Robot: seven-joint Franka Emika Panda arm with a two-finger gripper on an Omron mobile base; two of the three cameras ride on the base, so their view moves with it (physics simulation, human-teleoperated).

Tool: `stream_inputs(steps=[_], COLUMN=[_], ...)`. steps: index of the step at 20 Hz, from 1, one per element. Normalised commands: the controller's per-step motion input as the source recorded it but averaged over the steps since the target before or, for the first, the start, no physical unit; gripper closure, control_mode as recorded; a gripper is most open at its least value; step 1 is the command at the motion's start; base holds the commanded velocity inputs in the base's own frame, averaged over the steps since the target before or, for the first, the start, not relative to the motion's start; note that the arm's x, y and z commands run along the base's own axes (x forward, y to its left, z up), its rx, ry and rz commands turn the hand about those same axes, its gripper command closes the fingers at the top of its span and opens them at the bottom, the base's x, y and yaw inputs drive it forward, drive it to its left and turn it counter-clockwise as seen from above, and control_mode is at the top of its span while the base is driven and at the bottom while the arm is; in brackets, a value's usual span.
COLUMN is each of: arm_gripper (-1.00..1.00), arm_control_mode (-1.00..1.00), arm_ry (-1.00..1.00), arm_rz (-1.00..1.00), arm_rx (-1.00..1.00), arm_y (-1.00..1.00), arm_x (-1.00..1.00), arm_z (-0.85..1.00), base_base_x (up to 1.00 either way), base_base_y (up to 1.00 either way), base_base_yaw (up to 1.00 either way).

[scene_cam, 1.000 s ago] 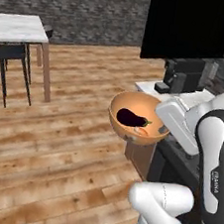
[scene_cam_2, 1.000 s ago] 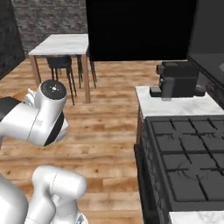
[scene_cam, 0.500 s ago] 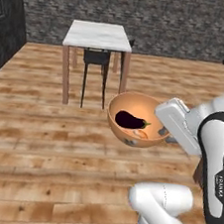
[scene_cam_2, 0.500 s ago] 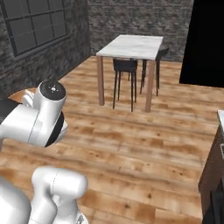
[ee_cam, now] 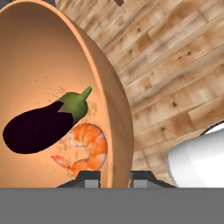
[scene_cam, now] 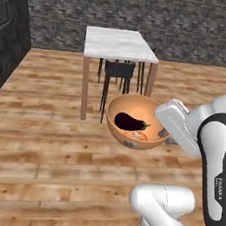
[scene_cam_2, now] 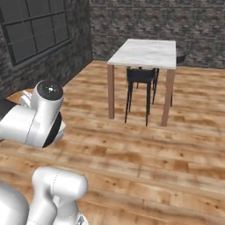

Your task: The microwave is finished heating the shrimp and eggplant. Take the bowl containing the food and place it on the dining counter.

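Note:
My gripper point(ee_cam: 114, 177) is shut on the rim of the orange-brown bowl point(ee_cam: 48, 61), one finger inside and one outside. In the bowl lie the dark purple eggplant point(ee_cam: 39, 124) with its green stem and the pink shrimp point(ee_cam: 87, 146) beside it. In the left base view the bowl point(scene_cam: 132, 137) hangs above the wooden floor, roughly level, with the eggplant point(scene_cam: 130, 121) and shrimp point(scene_cam: 140, 135) inside and the gripper point(scene_cam: 161, 134) on its right rim. The dining counter point(scene_cam: 119, 42) point(scene_cam_2: 147, 52), marble-topped on wooden legs, stands a little way ahead. The microwave is out of view.
Black chairs point(scene_cam: 118, 70) point(scene_cam_2: 140, 77) are tucked under the dining counter. A dark brick wall runs behind it, and a window point(scene_cam_2: 35, 30) sits in the left wall. Open wooden floor point(scene_cam: 39, 151) lies between me and the counter.
The whole picture has swung as the base turned: the stove and worktop have left the views and the dining counter now stands ahead, larger. The bowl stays in the gripper as before.

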Motion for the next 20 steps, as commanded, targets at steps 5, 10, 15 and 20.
stream_inputs(steps=[5,10,15,20], arm_gripper=[1.0,1.0,1.0,1.0], arm_control_mode=[1.0,1.0,1.0,1.0], arm_ry=[0.0,0.0,0.0,0.0], arm_rz=[0.0,0.0,0.0,0.0], arm_rx=[0.0,0.0,0.0,0.0], arm_y=[0.0,0.0,0.0,0.0], arm_x=[0.0,0.0,0.0,0.0], arm_z=[0.0,0.0,0.0,0.0], base_base_x=[1.0,1.0,1.0,1.0], base_base_y=[0.59,0.22,0.0,0.0], base_base_yaw=[-0.25,-0.33,-0.29,-0.18])
